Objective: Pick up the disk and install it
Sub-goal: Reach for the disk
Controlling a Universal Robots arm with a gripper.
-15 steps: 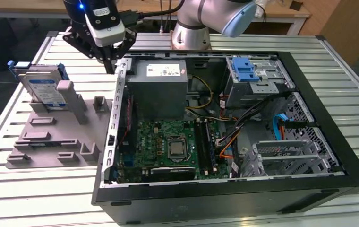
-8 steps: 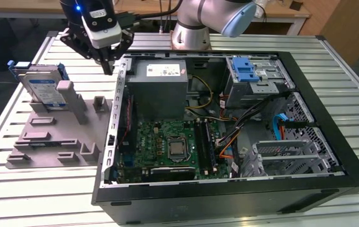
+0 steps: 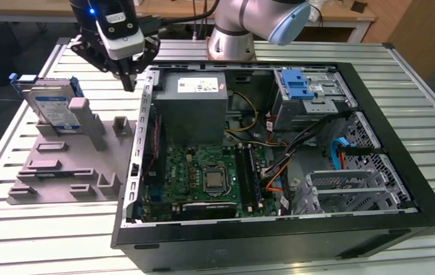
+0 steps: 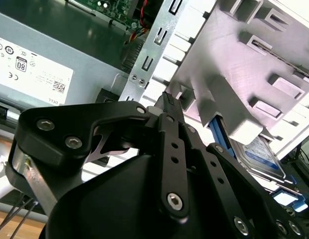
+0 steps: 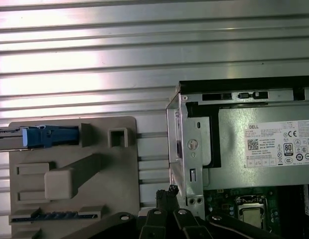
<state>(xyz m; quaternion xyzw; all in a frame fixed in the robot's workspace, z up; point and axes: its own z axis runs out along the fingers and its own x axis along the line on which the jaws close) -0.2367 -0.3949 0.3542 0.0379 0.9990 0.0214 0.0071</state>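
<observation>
- A counter made of long silver slats is seen under everything.
- A big black computer case is laid on its side on the counter, and its inside is left open.
- A grey and silver arm is seen behind the case.
- A grey holder is laid flat on the counter, just beside the case, at the exterior view's left.
- A grey power box with a white sticker is fixed inside the case, in the corner near the holder.
- The disk is stood up on its edge in a slot of the holder, at the end nearest the arm. A blue frame is seen around it.
- The tool is held above the gap between the holder and the case wall, apart from the disk. Its black fingers are pressed together, and nothing is gripped.
</observation>
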